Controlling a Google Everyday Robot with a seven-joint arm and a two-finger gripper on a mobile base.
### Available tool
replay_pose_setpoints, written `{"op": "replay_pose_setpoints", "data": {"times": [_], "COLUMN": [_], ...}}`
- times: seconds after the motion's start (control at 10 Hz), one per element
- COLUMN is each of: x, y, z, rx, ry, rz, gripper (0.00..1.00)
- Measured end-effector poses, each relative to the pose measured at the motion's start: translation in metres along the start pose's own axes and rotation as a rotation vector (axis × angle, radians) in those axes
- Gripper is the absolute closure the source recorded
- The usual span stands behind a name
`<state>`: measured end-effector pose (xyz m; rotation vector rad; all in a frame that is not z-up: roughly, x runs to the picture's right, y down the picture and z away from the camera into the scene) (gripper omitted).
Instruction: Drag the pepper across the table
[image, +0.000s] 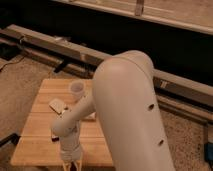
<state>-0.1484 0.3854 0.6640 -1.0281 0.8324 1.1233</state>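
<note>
Gripper (71, 163) is hanging over near edge of light plank wooden table (37, 135); pepper unseen, presumably light, slippery.

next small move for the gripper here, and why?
Probably keep the gripper low and slide it slowly along the table, away from the near edge. It sits right at that edge at the bottom of the camera view, and the pepper isn't visible, so whether it is under the gripper is unconfirmed; a short, slow drag limits the risk.
</note>
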Motion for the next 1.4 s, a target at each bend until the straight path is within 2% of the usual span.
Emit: {"op": "replay_pose_setpoints", "data": {"times": [0.3, 0.6, 1.1, 1.3, 1.4], "x": [0.001, 0.002, 0.008, 0.005, 0.005], "y": [0.002, 0.007, 0.025, 0.02, 0.02], "z": [0.0, 0.001, 0.007, 0.002, 0.002], "rx": [0.001, 0.009, 0.016, -0.03, -0.032], "ry": [-0.005, -0.001, 0.04, 0.027, 0.026], "rz": [-0.019, -0.05, -0.176, -0.16, -0.159], "gripper": [0.47, 0.22, 0.2, 0.2, 0.2]}}
